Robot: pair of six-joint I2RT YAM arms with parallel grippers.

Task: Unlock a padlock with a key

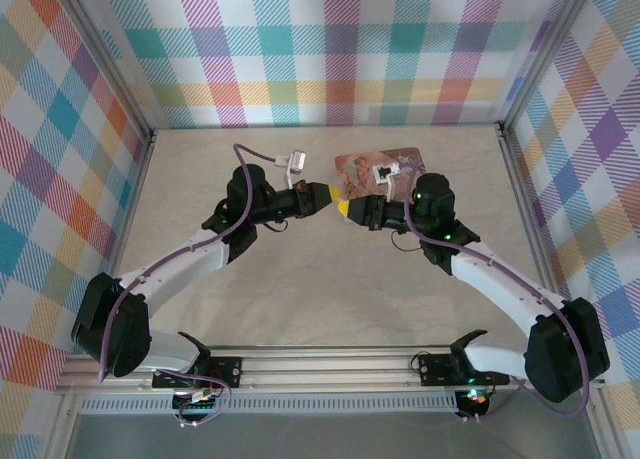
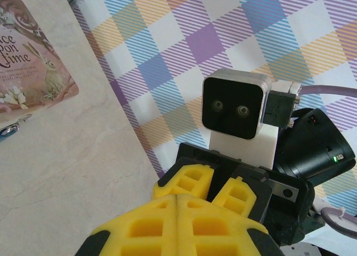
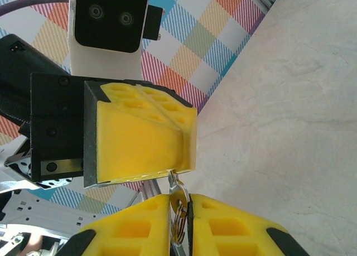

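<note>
While the padlock (image 2: 10,128) lies on the bench (image 2: 83,172) just beside a pink box (image 2: 33,55), well apart from both arms, the key (image 3: 177,208) sits between them. The right end effector (image 3: 179,197) is nearly closed on its ring, and the left end effector (image 3: 181,133) is fully closed, seemingly pinching its tip. Inserting and turning the key remain.

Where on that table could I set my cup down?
Bare table lies between the two arms, and in the far left corner. It is crowded where the left gripper and right gripper meet beside the pink box.
</note>
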